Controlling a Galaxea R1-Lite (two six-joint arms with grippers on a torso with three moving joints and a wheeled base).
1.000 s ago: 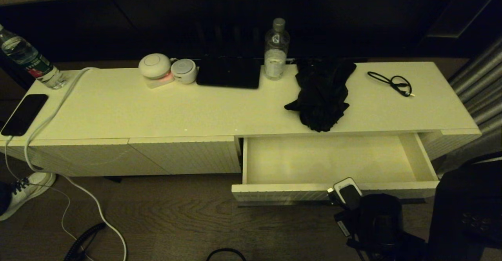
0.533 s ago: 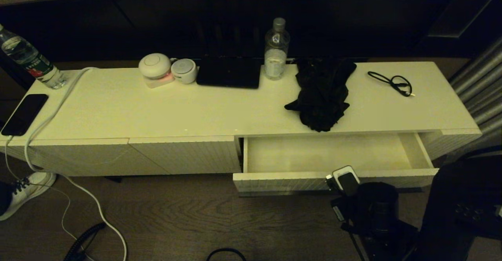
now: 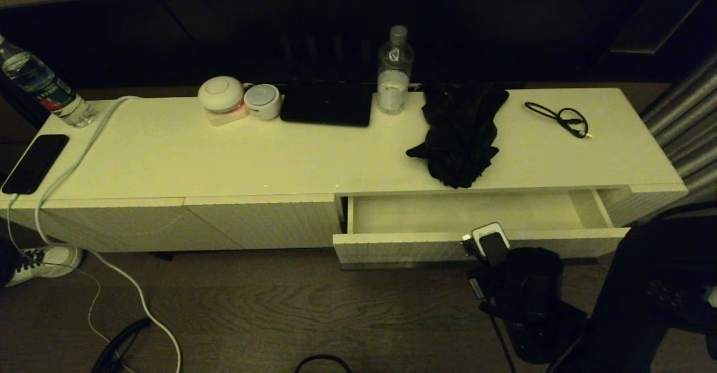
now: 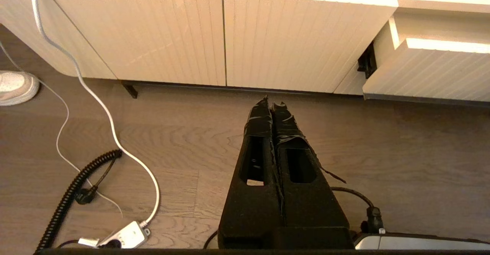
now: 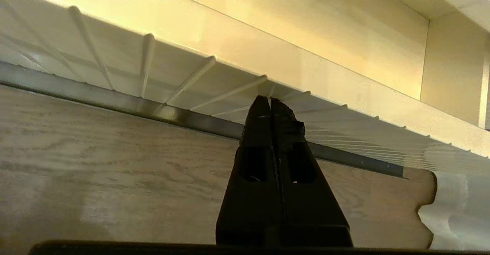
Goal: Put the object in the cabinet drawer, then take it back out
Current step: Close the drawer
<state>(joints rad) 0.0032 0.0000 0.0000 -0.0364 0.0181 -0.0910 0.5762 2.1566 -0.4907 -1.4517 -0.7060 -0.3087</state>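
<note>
The right hand was clenched tight with nothing in it, black fingertips pressed against the finely ribbed cream front of the drawer, just above the long dark handle strip along its lower edge. The drawer stood partly open below the right half of the desk, its plain pale interior bare. Up on the smooth cream top, the umbrella lay in a bunchy matte black heap, running from the back edge to the front edge, directly above the drawer. A thin black cable curled near the back right corner. A clear plastic bottle stood upright at the back edge just beside the umbrella, next to a flat dark slab and two rounded white gadgets. A glossy black phone lay at the left end. The left hand hung low over the wood-grain floor before the ribbed panels, also clenched and empty.
</note>
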